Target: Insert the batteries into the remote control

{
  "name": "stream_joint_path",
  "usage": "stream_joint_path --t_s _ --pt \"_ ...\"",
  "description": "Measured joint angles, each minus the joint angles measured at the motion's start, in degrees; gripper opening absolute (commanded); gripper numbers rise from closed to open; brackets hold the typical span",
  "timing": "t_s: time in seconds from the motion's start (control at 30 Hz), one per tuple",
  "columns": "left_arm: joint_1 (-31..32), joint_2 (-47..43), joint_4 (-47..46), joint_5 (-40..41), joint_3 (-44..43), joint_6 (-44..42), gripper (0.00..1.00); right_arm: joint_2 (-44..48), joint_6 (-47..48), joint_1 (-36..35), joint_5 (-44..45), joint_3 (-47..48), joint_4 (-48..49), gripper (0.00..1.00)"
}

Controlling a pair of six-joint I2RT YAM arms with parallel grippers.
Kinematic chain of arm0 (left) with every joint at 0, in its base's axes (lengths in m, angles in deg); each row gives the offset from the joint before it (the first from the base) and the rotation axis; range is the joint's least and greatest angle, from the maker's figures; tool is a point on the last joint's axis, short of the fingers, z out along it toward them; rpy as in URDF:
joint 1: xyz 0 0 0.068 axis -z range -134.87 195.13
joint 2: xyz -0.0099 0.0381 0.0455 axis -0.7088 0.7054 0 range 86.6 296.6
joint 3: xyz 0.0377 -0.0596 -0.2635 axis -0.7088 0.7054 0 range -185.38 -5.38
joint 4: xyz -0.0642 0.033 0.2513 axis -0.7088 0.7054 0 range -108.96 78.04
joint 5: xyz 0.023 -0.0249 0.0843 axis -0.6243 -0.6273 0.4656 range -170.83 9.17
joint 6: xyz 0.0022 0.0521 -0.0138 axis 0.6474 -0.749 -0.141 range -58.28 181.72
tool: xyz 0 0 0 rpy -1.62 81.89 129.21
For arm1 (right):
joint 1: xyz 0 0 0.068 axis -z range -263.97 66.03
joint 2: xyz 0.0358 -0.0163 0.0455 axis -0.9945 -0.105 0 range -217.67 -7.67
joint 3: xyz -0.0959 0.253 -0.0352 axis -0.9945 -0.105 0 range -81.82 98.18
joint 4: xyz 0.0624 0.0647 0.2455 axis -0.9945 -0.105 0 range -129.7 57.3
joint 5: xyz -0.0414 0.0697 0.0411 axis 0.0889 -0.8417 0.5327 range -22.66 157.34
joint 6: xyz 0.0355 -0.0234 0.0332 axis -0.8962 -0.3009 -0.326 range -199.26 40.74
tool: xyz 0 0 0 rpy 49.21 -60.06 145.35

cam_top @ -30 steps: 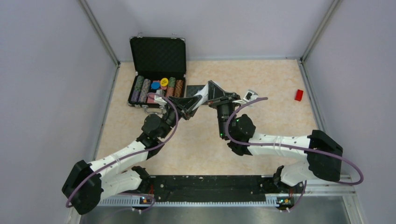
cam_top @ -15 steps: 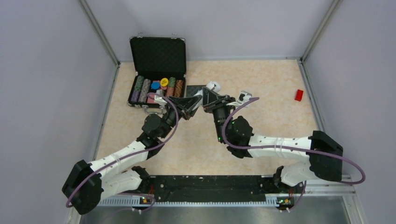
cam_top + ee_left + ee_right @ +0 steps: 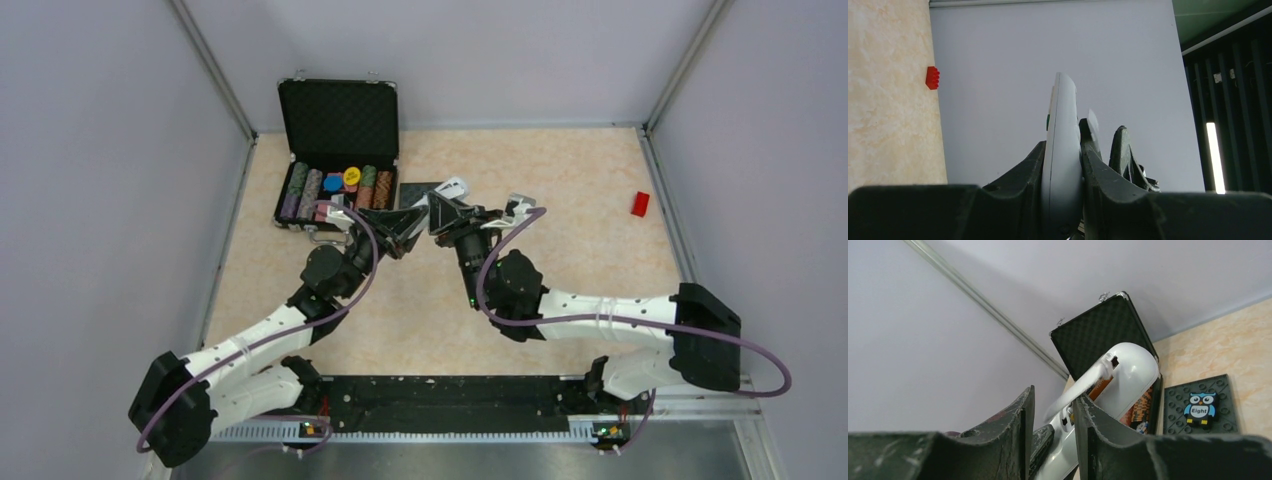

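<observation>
Case [image 3: 337, 165] at 10 o'clock of tabletop [image 3: 560, 170]. Left claw [image 3: 1063, 150] clamped on remote [image 3: 1062, 115], held in the air mid-tabletop. Right claw [image 3: 1053, 396] at its 3 o'clock, jaws parted around the remote's thin flap. Red block [image 3: 640, 203] at 2 o'clock.

The remote control [image 3: 1062, 165] is plain white with a small green mark on one edge. The counter [image 3: 560, 170] is marbled beige, with a red block [image 3: 640, 203] at three o'clock. At eleven o'clock a black case [image 3: 338, 115] with dimpled foam holds chips [image 3: 335, 185] in many colours, beside a dark studded tile [image 3: 1199, 410] bearing a blue owl.
</observation>
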Motion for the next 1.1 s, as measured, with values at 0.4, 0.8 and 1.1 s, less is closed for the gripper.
stream_joint_path --t_s 0.4,0.8,1.1 --pt "0.04 -4.04 8.07 0.20 0.00 0.22 0.00 3.98 -6.69 2.95 -1.84 3.91 -19.32 0.40" --pt "0.09 -7.19 14.40 -0.70 0.00 0.24 0.00 7.48 -14.47 6.78 -10.47 6.05 -34.91 0.41" --pt "0.31 -10.67 21.03 -1.03 0.00 -2.05 0.00 11.32 -18.23 10.40 -16.85 7.28 -48.78 0.35"
